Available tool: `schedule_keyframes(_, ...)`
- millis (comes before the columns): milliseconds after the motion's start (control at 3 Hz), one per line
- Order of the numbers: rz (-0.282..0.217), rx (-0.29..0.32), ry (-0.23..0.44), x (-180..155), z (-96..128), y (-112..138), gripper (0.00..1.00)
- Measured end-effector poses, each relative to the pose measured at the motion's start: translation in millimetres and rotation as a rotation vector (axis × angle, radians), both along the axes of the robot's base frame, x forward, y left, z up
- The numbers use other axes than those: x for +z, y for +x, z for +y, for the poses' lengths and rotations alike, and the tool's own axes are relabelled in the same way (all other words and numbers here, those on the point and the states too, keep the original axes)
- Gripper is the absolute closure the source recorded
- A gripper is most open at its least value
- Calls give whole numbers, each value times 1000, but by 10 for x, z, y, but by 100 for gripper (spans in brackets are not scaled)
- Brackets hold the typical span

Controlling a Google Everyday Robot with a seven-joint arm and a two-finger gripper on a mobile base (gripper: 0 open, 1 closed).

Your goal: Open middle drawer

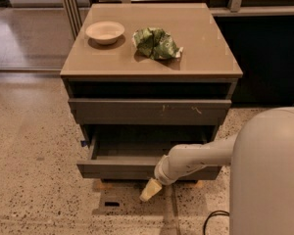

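Looking down at the scene, you see a speckled terrazzo-like floor [34, 180], beige with dark flecks and a dull shine. It runs back to a smoother, paler strip behind a metal door track at the upper left. A dark panel [264, 58] closes off the room to the right of the cabinet.

The cabinet top [206, 48] is a flat, tan, slightly glossy slab with square corners. On it a shallow, round, cream bowl [105, 32] sits near the back left. A crumpled green bag [156, 43], creased and shiny, lies just beside the bowl toward the middle.

Below the top, a dark recess runs across the full width. Under that is a matte grey scratched front [137, 111], marked with a few white scuffs right of centre.

The middle drawer [117, 169] is the one below it. It stands pulled out toward you, with its plain, handleless grey front well forward of the cabinet face and a dark, shallow interior showing behind.

Your arm [196, 160] is smooth, rounded and off-white. It reaches in from the bulky white robot body [269, 180] at the right and crosses the right part of that drawer front. The gripper [151, 190] is cream-coloured and tapers downward, hanging just below the drawer's bottom edge, over the floor. You cannot tell how far open it is, but it has hold of nothing.

A black cable [213, 219] curls on the floor beside the body.
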State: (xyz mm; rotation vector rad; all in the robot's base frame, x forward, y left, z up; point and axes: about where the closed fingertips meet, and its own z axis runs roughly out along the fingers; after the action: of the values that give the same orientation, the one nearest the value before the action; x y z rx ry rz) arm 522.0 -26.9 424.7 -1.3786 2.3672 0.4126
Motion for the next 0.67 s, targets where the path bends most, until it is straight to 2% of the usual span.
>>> schedule_keyframes(667,16,5,4,-37,25,-29,0)
